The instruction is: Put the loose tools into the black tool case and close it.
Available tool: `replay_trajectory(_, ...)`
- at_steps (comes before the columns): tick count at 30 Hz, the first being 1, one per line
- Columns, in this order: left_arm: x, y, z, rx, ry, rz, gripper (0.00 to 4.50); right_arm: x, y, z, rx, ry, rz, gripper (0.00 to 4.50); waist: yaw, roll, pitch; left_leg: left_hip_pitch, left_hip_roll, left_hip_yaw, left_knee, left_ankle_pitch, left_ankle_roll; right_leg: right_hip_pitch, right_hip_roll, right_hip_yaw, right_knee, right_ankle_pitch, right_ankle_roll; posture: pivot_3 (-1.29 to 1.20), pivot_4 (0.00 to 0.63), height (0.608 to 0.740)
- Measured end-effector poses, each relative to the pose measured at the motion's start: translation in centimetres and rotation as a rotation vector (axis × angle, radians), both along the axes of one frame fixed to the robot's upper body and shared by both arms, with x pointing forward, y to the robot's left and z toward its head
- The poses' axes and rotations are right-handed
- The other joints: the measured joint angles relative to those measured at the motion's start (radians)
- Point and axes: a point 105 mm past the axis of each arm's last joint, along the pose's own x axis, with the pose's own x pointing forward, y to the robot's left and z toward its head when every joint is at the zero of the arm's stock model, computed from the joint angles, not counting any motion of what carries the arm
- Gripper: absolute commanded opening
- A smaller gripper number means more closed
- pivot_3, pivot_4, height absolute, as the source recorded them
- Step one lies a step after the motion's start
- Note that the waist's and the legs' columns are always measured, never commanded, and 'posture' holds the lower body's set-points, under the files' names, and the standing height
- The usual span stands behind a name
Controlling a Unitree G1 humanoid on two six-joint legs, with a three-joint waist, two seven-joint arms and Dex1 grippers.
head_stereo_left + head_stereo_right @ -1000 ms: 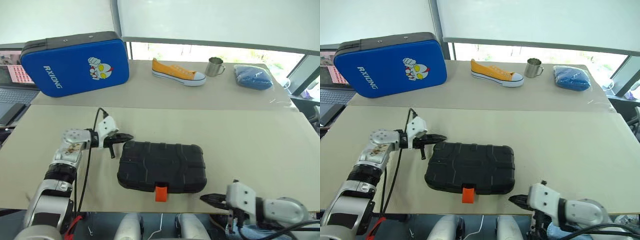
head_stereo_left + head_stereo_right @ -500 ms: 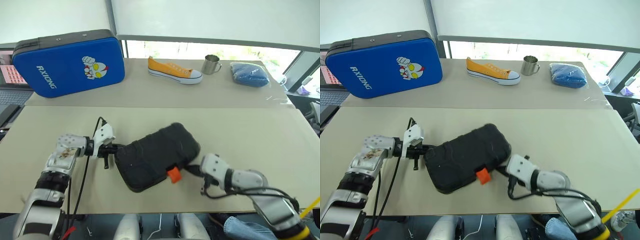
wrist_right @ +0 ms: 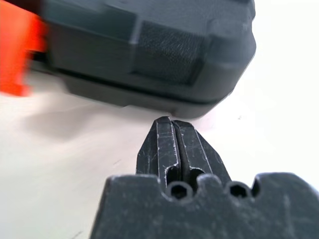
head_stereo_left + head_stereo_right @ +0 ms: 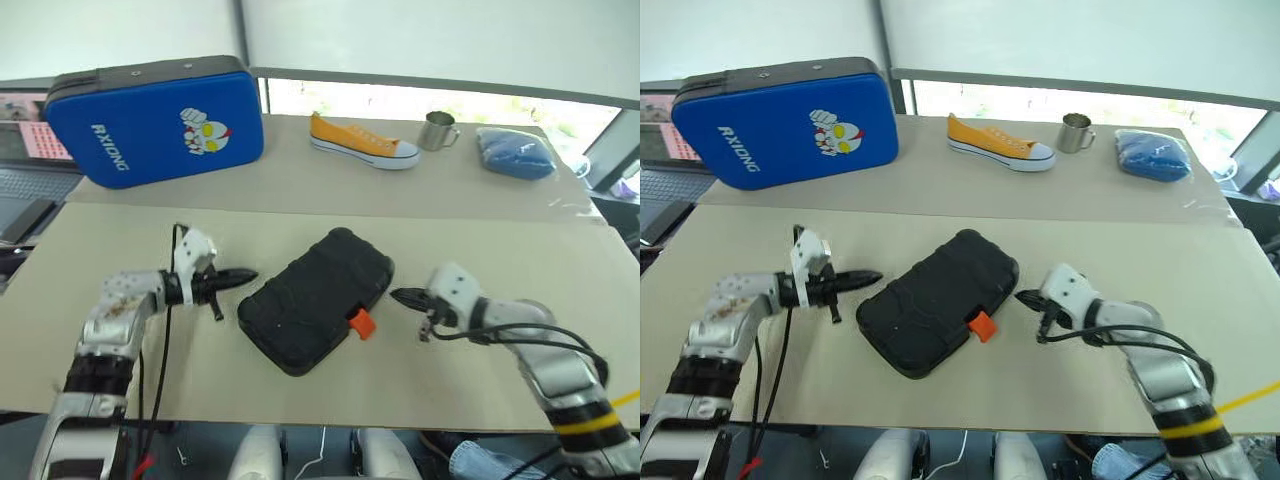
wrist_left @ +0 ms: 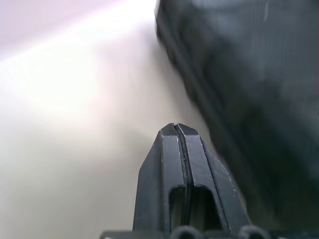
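Note:
The black tool case (image 4: 315, 300) lies closed on the beige table, turned diagonally, its far end pointing away and to the right. Its small orange latch (image 4: 361, 323) sticks out on the near right side. My left gripper (image 4: 250, 274) is shut and empty, with its tip just off the case's left corner (image 5: 249, 74). To the right of the case, my right gripper (image 4: 395, 295) is also shut and empty, pointing at the case's end (image 3: 164, 45) near the latch (image 3: 15, 55). The loose tools are out of view.
A big blue cartoon-printed case (image 4: 150, 120) stands at the back left. A yellow shoe (image 4: 362, 143), a metal mug (image 4: 436, 131) and a blue cloth bundle (image 4: 515, 153) lie along the back. A laptop (image 4: 25, 185) sits at the far left.
The case has swung from lying along the front edge to a diagonal. My right gripper moved from the front edge up beside the case's right end. My left gripper moved a little to the left.

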Motion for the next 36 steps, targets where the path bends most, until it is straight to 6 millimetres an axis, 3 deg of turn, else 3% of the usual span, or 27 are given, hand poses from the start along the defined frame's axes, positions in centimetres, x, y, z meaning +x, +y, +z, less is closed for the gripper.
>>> replay_trajectory(4,-0.5,-2.6,1.5,0.016,-0.003,-0.145,0.02,-3.7,0.9,-0.1,0.021,0.081,0.041,0.0,0.001,0.0,0.0,0.0,0.0,0.0,0.0,0.0,0.0,0.001,0.001,0.0,-0.001,0.0,0.0,0.0,0.15,0.74)
replay_trajectory(10,-1.8,-6.3,0.2,0.066,0.04,-0.32,0.02,-6.1,3.4,0.8,0.066,0.127,0.087,0.0,-0.014,0.0,0.0,0.001,0.001,-0.001,0.001,0.0,0.0,0.001,0.003,0.001,0.0,0.0,0.0,0.0,0.15,0.74)
replay_trajectory(16,-1.5,-6.9,-0.6,0.114,0.017,-0.342,0.02,-5.9,4.5,-0.3,0.035,0.158,0.102,0.0,-0.017,0.0,0.0,0.001,0.001,-0.001,0.001,0.0,0.0,0.001,0.003,0.001,0.0,0.0,0.0,0.0,0.15,0.74)
replay_trajectory(29,-1.2,-6.6,-0.9,0.129,-0.02,-0.34,0.02,-4.6,5.7,1.0,0.06,0.106,0.138,0.0,-0.018,0.0,0.0,0.001,0.001,-0.001,0.001,0.0,0.0,0.001,0.003,0.001,0.0,0.0,0.0,0.0,0.15,0.74)
replay_trajectory(36,-1.1,-6.6,-0.9,0.129,-0.031,-0.339,0.02,-3.9,6.0,-0.2,0.04,0.133,0.143,0.0,-0.019,0.0,0.0,0.001,0.0,-0.001,0.001,0.0,0.0,0.001,0.003,0.001,0.0,0.0,0.0,0.0,0.15,0.74)
